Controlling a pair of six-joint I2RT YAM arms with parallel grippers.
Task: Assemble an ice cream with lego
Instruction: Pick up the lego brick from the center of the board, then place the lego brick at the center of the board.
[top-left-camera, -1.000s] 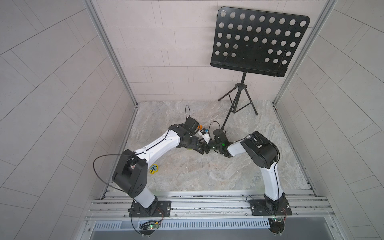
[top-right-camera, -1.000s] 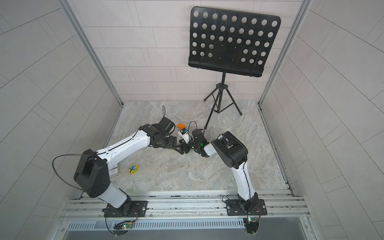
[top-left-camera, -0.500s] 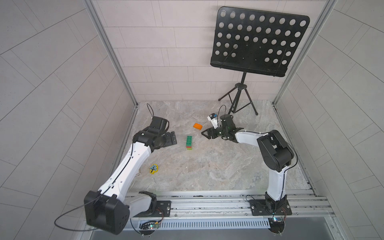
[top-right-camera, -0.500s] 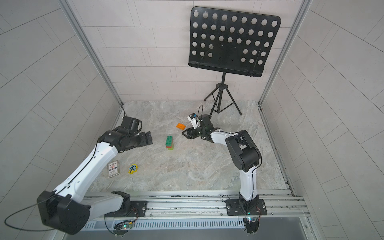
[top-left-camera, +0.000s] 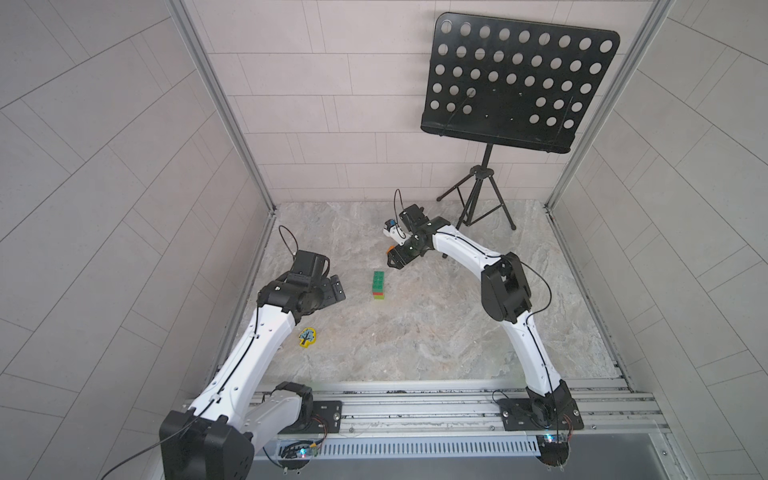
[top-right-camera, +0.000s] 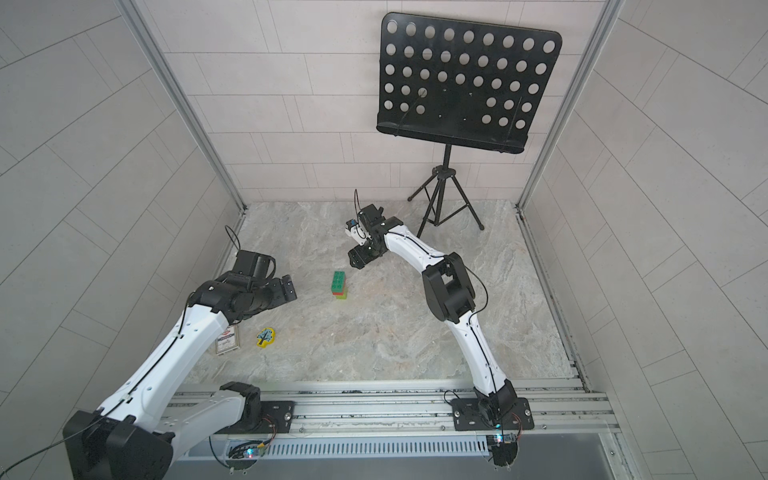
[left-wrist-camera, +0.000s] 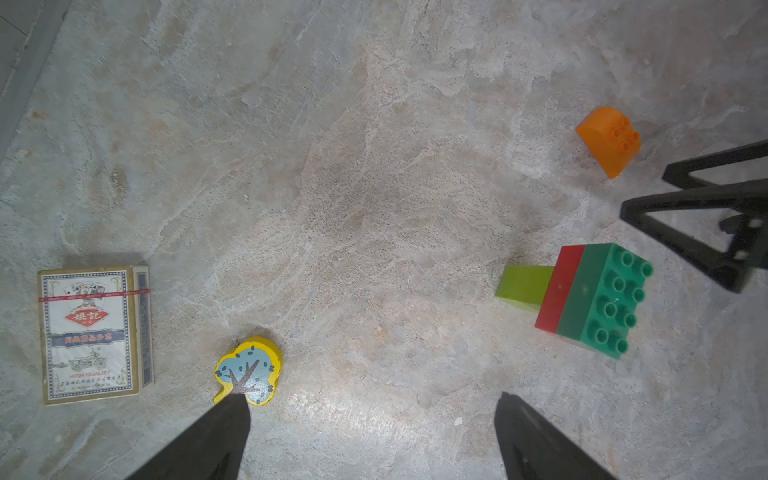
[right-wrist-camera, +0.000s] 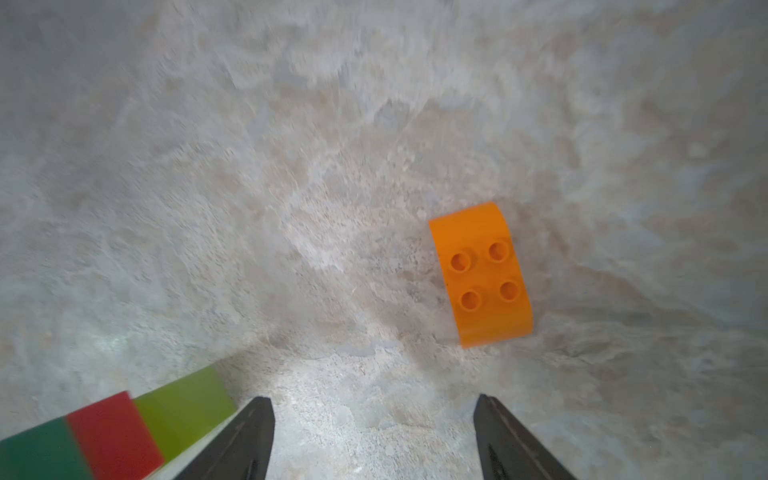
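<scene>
Orange brick (right-wrist-camera: 482, 276) sits studs-up just ahead of the right gripper (right-wrist-camera: 372, 398), slightly off its centre line toward one finger, long axis running roughly away from the fingertips — jaws apart, holding nothing, nothing between. Close beside that gripper stands the ice cream (top-left-camera: 378, 284), lime-green stem under red and dark green. Well away, the left gripper (left-wrist-camera: 372, 397) hangs spread and empty near a yellow tree-shaped piece (left-wrist-camera: 249, 370) — the right arm looks the one to pick.

Music stand (top-left-camera: 507, 108), card pack (left-wrist-camera: 89, 334) near yellow tree piece (left-wrist-camera: 248, 371)
</scene>
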